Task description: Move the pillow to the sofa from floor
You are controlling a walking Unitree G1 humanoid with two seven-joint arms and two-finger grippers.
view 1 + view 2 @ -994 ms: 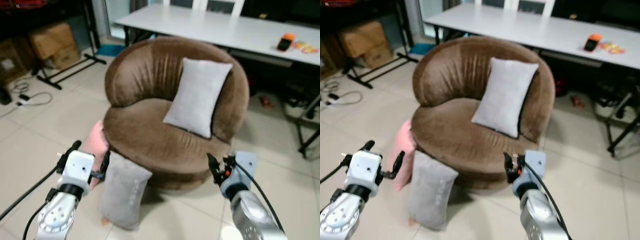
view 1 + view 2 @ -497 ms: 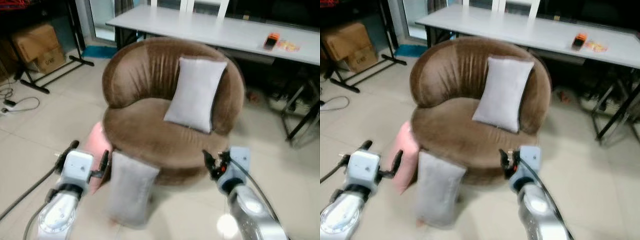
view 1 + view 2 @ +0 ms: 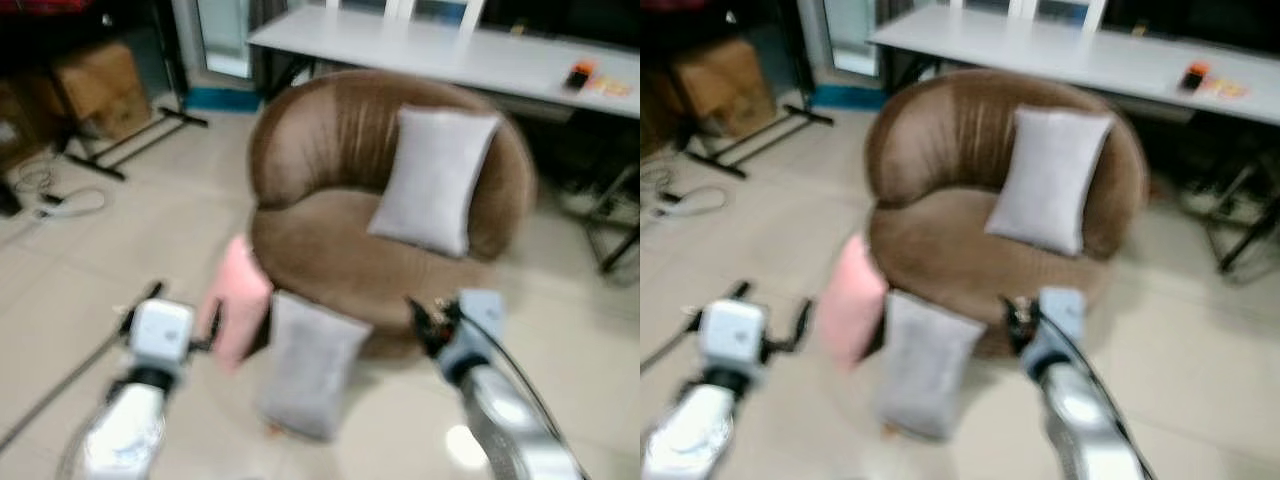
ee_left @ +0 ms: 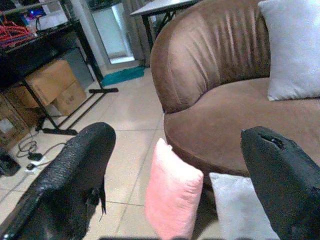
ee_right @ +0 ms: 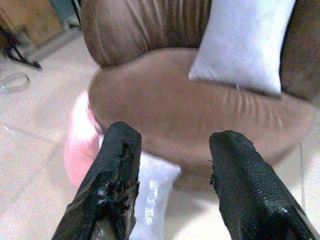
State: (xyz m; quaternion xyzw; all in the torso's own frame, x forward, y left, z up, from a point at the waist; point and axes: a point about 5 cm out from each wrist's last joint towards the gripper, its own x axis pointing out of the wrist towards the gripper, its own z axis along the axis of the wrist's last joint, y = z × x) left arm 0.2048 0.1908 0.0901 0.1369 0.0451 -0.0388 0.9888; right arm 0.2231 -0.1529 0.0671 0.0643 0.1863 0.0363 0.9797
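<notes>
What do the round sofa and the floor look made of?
Sofa: apparently brown velvet-like upholstery; its back shows a soft sheen with vertical shading streaks.
Floor: seemingly glossy pale beige tile, given the grout lines and a bright reflected spot.

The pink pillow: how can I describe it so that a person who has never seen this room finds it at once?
Find the round brown sofa in the middle of the tiled floor. At its front base two pillows stand leaning against it. The pink pillow is the one on the robot's left, beside the grey floor pillow; it is the only pink one, as the pillow on the seat is grey too.
</notes>
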